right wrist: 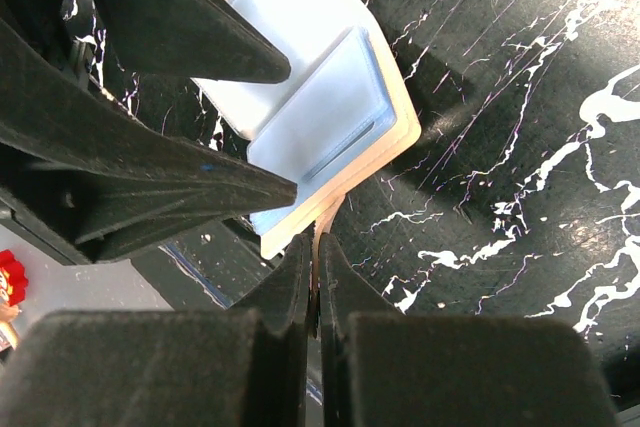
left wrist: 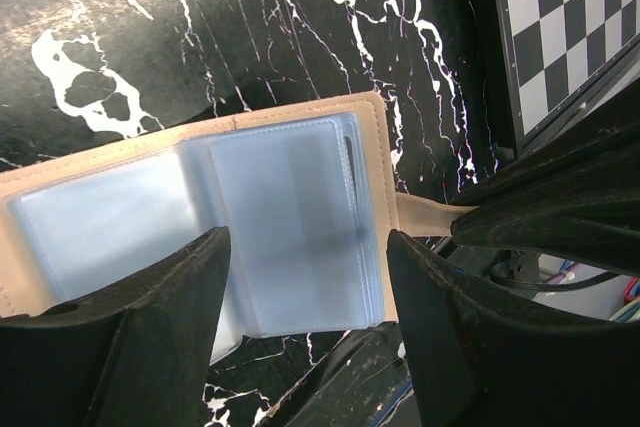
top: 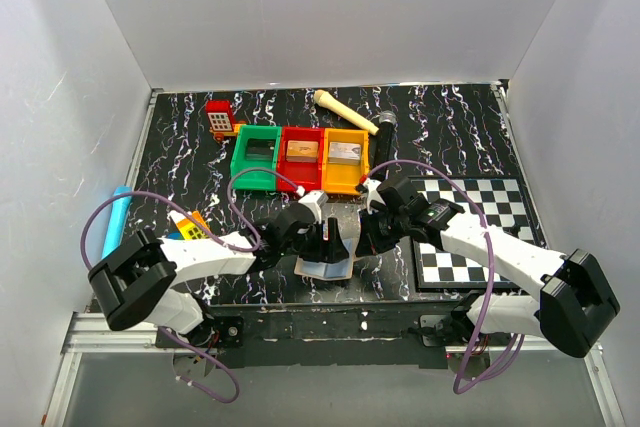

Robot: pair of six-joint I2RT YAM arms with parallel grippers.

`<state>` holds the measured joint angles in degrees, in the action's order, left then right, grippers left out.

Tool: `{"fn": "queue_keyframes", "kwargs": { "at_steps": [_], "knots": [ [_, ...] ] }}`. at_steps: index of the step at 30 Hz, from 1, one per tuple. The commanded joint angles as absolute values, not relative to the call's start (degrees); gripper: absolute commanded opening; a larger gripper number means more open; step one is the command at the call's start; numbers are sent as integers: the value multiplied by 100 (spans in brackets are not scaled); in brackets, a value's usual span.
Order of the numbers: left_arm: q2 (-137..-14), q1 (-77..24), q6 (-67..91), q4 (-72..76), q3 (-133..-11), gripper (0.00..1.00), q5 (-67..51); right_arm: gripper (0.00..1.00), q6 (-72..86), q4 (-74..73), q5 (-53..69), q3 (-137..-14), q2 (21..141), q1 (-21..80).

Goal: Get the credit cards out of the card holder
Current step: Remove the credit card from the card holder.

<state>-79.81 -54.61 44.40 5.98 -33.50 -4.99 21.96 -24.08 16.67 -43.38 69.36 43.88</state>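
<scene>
Right claw (right wrist: 315, 245): pinched shut on the tan strap (right wrist: 330, 215) of the card holder (right wrist: 330, 117).
Left claw (left wrist: 308, 242): spread apart, gripping nothing (its fingers stand either side of the holder's right panel).
Card holder: open, pale blue side up, held up above the tabletop (left wrist: 200, 27) near the front edge.
Credit cards: sleeves cloudy; cannot tell.
Red bin (top: 300, 183): tan block (top: 301, 150).
Orange bin (top: 345, 185): grey block (top: 346, 153).
Print on blocks: too small to read.

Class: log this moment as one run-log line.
card holder: open | left gripper: open above it | right gripper: shut on its tab
</scene>
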Motion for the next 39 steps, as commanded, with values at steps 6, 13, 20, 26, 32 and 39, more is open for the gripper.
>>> {"fn": "queue_keyframes", "kwargs": {
  "at_steps": [6,13,20,26,32,39],
  "knots": [
    [-8191,-5599,4245,457,-3700,61,-396,1,2022,-2523,1600,-4412,6820,4377],
    [-8262,-5625,4263,431,-3718,57,-360,1,2021,-2522,1600,-4412,6794,4377],
    [-8288,-5678,4228,422,-3762,63,-352,1,2030,-2523,1644,-4403,6759,4377],
    [-8402,-5757,4201,308,-3885,60,-273,1,2048,-2557,1644,-4438,6706,4377],
    [-8376,-5774,4210,281,-3858,50,-202,1,2048,-2593,1608,-4447,6671,4377],
    [-8236,-5774,4315,264,-3744,39,-88,1,2048,-2610,1600,-4447,6671,4377]
  ]
}}
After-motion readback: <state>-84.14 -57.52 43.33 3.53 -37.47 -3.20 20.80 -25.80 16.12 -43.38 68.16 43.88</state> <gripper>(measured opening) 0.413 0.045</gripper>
